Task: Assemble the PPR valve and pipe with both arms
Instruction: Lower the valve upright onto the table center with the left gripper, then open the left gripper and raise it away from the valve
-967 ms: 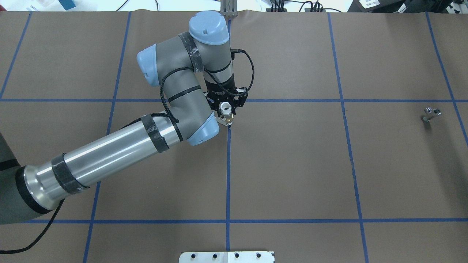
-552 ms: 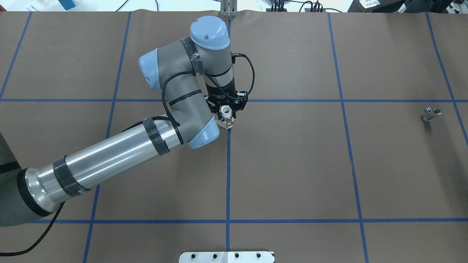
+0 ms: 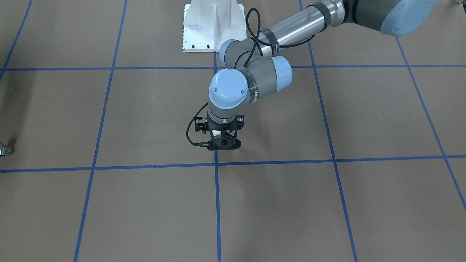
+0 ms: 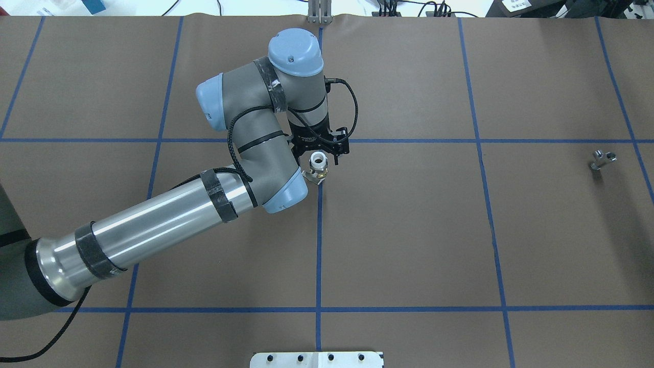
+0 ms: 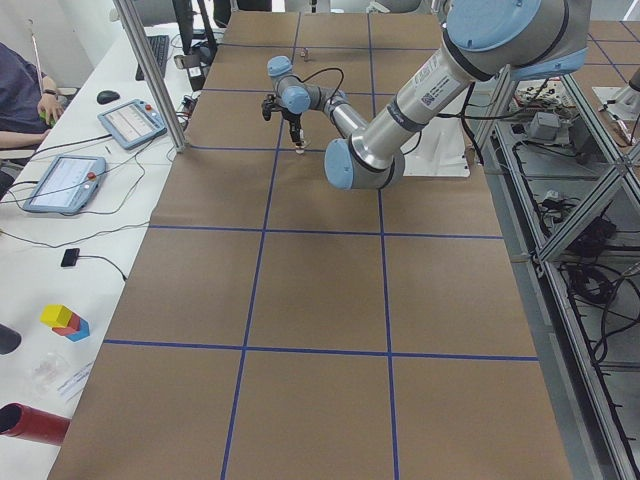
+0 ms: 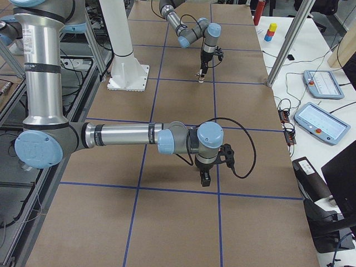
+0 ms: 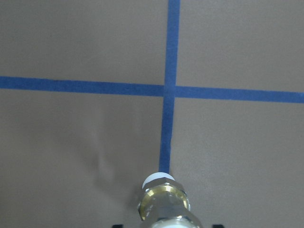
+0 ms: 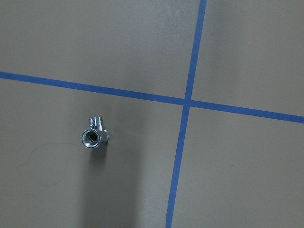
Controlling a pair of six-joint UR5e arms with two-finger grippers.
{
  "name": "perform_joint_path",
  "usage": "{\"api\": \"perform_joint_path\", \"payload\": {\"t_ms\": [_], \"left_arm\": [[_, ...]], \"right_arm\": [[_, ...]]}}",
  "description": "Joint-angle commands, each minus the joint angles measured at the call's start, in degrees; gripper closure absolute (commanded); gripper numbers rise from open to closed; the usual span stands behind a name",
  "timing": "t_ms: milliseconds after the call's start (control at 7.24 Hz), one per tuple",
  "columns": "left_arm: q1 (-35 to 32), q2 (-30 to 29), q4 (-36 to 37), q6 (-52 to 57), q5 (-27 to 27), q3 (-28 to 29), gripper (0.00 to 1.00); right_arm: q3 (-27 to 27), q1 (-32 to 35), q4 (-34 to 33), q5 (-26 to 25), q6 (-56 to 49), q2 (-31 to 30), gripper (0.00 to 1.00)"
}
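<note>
The PPR valve point(image 4: 318, 167), brass with white ring ends, stands upright between the open fingers of my left gripper point(image 4: 320, 153), near the table's centre cross of blue tape. In the left wrist view the valve point(image 7: 164, 202) points down, below the tape cross. From the front, the gripper point(image 3: 222, 145) hangs under the wrist. The pipe point(image 4: 603, 159), a small shiny silver fitting, lies on the table far right; it also shows in the right wrist view point(image 8: 95, 137). My right gripper point(image 6: 204, 179) shows only in the exterior right view, so I cannot tell whether it is open or shut.
The brown table cover has a grid of blue tape lines point(image 4: 319, 245). The white bolted pedestal point(image 3: 213, 25) stands at the robot's side. A metal post point(image 5: 150, 75) and tablets point(image 5: 62, 182) stand along the operators' side.
My left arm has shifted slightly to the right and its gripper has opened around the valve. The pipe has not moved.
</note>
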Motion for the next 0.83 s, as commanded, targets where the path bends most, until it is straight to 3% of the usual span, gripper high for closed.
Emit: {"api": "perform_joint_path", "payload": {"t_ms": [0, 276, 690], "left_arm": [[0.0, 0.0, 0.2, -0.1, 0.2, -0.8, 0.00], [-2.0, 1.4, 0.9, -0.1, 0.0, -4.5, 0.00], [-5.9, 11.7, 0.8, 0.5, -0.2, -13.7, 0.00]], "right_arm": [[-0.3, 0.0, 0.0, -0.5, -0.1, 1.2, 0.00], [-0.6, -0.1, 0.1, -0.5, 0.1, 1.2, 0.00], [-0.4, -7.4, 4.8, -0.5, 4.7, 2.7, 0.00]]}}
